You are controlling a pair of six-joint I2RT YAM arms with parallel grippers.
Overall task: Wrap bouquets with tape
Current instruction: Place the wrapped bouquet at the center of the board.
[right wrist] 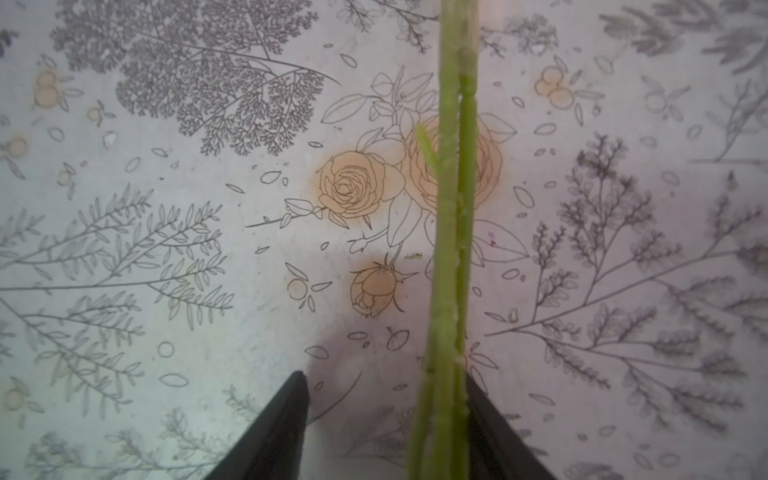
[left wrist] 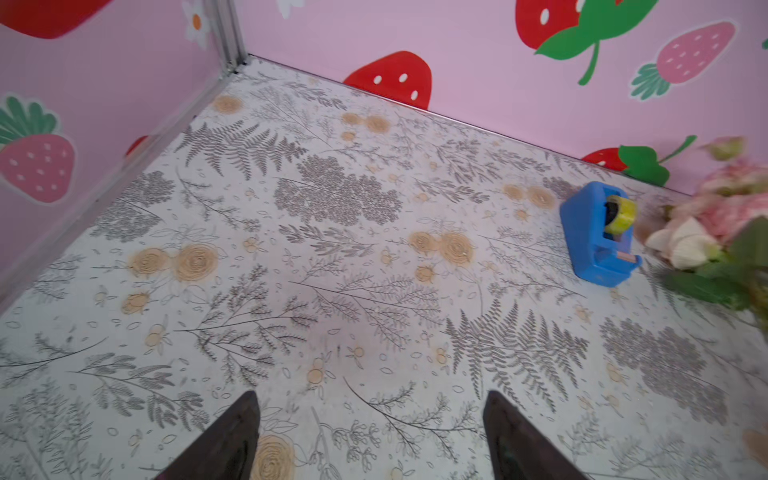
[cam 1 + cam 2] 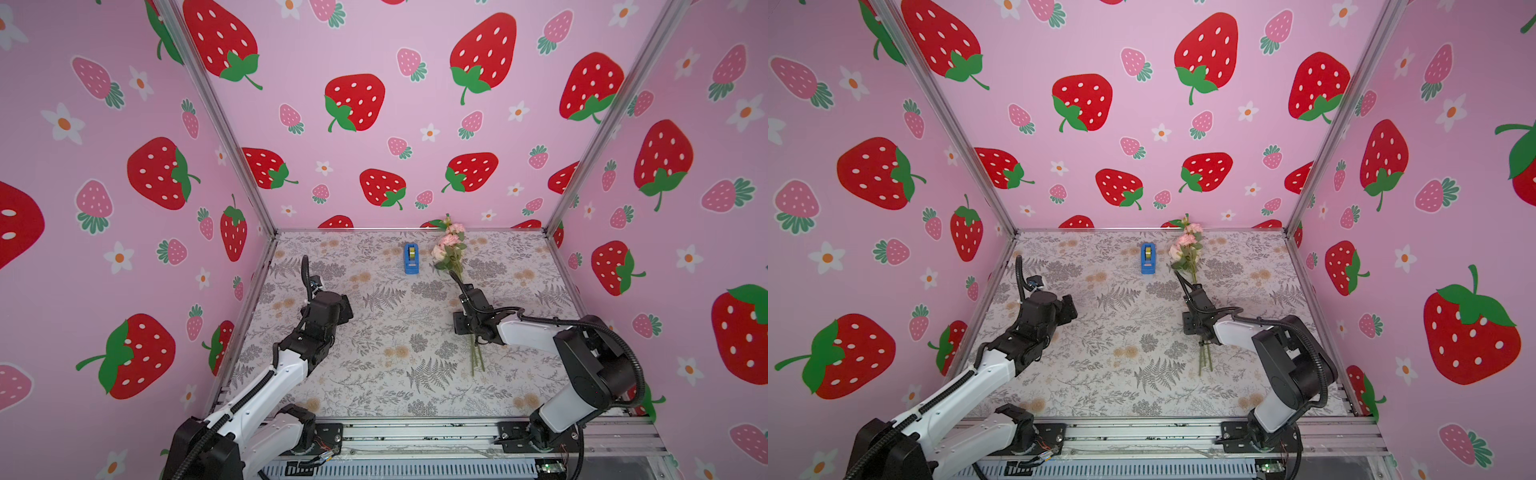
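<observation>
Bench carries it all. Bouquet is on its right side, blooms at the back wall, stems between my right jaws, which are parted and not clamping. Left jaws wide, empty. Tape sits just beside the blooms.

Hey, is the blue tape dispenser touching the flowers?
Apart. In both top views a strip of patterned table shows between the tape dispenser and the flowers; the left wrist view shows the same gap.

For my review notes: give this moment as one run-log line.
left pincer: open, empty | right pincer: open around stems | bouquet: ungripped | tape: untouched, beside bouquet
</observation>
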